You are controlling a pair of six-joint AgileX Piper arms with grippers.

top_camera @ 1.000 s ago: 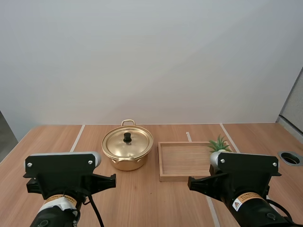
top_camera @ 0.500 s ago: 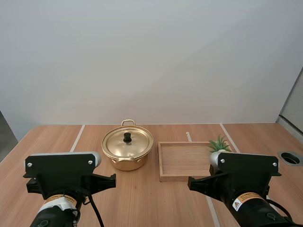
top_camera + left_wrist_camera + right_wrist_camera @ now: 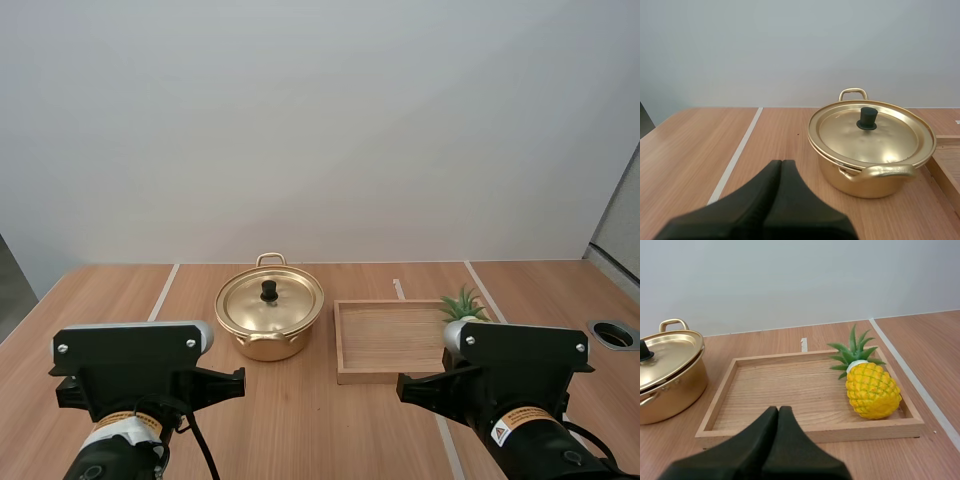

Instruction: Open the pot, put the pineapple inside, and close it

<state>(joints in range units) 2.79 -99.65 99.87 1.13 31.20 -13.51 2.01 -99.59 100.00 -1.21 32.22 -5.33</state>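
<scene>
Currently, the gold pot (image 3: 269, 322) is being carried by the wooden counter (image 3: 310, 430), w/ its lid (image 3: 870, 135) sitting in place and the black knob (image 3: 867, 118) standing upright at the lid's centre. Just beside the pot, on the right arm's side, a wooden tray (image 3: 388, 376) is lying flat, w/ a narrow strip of counter between the 2. The pineapple (image 3: 872, 391) is being held in the tray at its right side, yellow body near the right rim, green crown turned toward the far rim.

The left claw (image 3: 781, 165) is being held closed: its 2 fingers are pressing together as 1 dark wedge, w/ nothing gripped. It is being pointed at the pot from the near side, apart from it.

The right claw (image 3: 778, 410) is likewise being kept closed on nothing, fingers together, and is being aimed at the tray's near rim, approx. mid-tray, well apart from the pineapple.
</scene>
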